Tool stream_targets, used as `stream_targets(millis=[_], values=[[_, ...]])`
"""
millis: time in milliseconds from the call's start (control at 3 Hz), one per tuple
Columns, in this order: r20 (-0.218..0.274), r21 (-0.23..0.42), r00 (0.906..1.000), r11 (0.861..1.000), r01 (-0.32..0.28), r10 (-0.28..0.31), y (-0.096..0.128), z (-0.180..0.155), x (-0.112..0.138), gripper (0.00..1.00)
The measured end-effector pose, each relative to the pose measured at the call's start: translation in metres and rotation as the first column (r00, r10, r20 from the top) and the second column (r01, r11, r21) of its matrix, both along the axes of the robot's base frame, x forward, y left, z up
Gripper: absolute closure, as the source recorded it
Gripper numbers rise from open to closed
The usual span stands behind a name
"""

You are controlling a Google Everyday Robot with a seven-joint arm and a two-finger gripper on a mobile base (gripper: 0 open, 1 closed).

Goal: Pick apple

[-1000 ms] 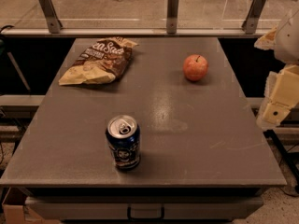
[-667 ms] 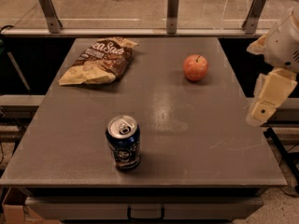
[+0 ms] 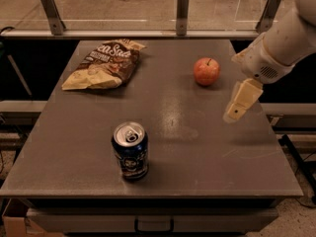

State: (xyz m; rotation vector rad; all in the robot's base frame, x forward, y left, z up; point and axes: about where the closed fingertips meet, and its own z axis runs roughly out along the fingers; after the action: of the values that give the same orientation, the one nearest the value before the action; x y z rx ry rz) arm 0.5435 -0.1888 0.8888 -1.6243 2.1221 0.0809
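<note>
The apple (image 3: 206,71) is small, round and red-orange with a short dark stem. It sits on the grey table (image 3: 197,147) toward the back right. My gripper (image 3: 239,104) hangs from the white arm coming in from the upper right. It is above the table's right side, a little to the right of the apple and nearer the front, apart from it. It holds nothing.
A brown and cream chip bag (image 3: 104,64) lies at the back left. A dark blue soda can (image 3: 130,150) stands upright near the front centre. A metal rail with posts (image 3: 182,9) runs behind the table. The table's right edge is close to the gripper.
The arm has swung in from the right edge of view toward the left, bringing the gripper over the table and closer to the apple. The apple, can and bag have not moved.
</note>
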Motion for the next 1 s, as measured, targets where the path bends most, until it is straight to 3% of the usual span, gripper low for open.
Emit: stream_targets(millis=[333, 1000], values=[[0.045, 0.074, 0.9989, 0.997, 0.009, -0.013, 0.012, -0.017, 0.046, 0.00], [0.056, 0.205, 0.9960, 0.977, 0.057, -0.070, 0.020, -0.031, 0.108, 0.00]])
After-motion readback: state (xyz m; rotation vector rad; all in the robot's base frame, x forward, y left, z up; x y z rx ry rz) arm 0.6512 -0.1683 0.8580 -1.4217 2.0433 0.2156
